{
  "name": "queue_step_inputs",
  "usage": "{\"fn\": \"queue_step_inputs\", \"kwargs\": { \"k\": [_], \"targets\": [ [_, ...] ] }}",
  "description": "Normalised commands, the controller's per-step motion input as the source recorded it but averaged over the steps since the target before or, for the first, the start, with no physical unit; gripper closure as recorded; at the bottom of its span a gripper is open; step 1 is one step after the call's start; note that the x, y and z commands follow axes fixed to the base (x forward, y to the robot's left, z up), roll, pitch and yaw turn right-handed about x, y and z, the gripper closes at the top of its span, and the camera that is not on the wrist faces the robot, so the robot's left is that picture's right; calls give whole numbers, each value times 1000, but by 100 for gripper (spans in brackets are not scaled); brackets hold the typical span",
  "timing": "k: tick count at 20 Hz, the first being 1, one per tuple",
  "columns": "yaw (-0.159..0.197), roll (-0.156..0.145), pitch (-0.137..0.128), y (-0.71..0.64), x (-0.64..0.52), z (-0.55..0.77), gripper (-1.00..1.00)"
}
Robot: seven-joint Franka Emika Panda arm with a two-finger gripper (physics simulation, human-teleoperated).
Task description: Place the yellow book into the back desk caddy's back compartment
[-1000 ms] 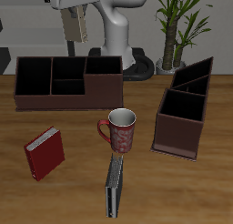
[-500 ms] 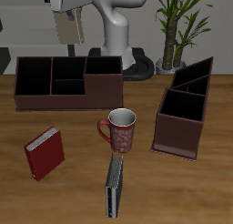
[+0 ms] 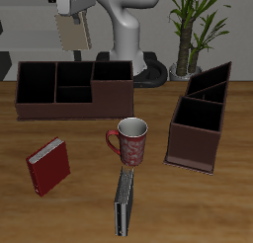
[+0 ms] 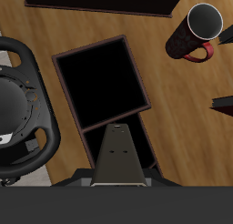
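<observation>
The hand [image 3: 72,23] hangs high above the wide, low dark-brown back desk caddy [image 3: 73,89], clamped on the thin pale tan-yellow book [image 3: 69,33], which dangles just beneath it. The wrist view looks down the yellow book's grey edge [image 4: 118,155] into a dark compartment [image 4: 101,85] directly below, probably the caddy's. Well forward of the hand, the wooden tabletop [image 3: 198,202] carries a patterned red mug [image 3: 130,140].

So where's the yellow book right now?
The yellow book hangs in the gripper, up in the air above the back desk caddy, far from the mug.
</observation>
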Motion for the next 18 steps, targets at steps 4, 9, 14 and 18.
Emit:
{"fn": "queue_step_inputs", "kwargs": {
  "k": [4,9,14,18],
  "targets": [
    [130,-57,7,-42,10,-63,100],
    [133,-8,38,146,-54,-208,100],
    [85,-3,58,130,-34,-216,100],
    [34,-26,75,-46,-93,-200,100]
  ]
}}
